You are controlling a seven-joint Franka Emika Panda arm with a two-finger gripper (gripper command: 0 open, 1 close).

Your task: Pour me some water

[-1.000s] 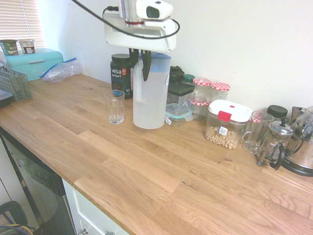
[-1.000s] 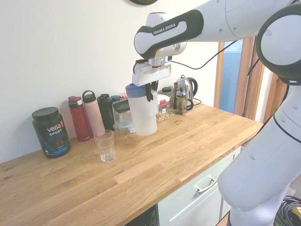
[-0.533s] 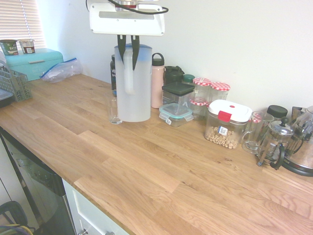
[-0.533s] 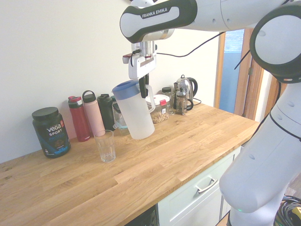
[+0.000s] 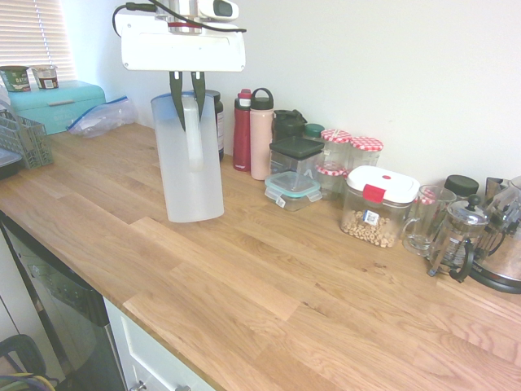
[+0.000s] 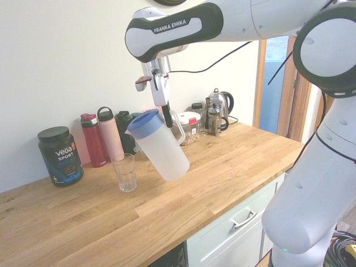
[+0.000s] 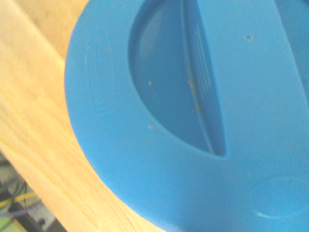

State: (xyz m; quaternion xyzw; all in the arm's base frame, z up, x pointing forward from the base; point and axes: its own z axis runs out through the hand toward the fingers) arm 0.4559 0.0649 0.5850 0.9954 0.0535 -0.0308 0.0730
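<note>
One pitcher (image 6: 158, 146) in pincer (image 6: 167, 120), tilted.

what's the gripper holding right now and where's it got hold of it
The gripper is shut on the pitcher, gripping the top of its handle just below the blue lid. The pitcher hangs tilted above the countertop, beside the glass.

Frosted, translucent plastic for the pitcher (image 6: 161, 150), capped by a smooth matt blue plastic lid (image 7: 193, 121). Clear, faceted glass for the tumbler (image 6: 124, 172). Warm oak-look wood with a soft satin sheen across the countertop (image 5: 269, 301); glossy white plastic on the arm (image 6: 178, 30).
</note>
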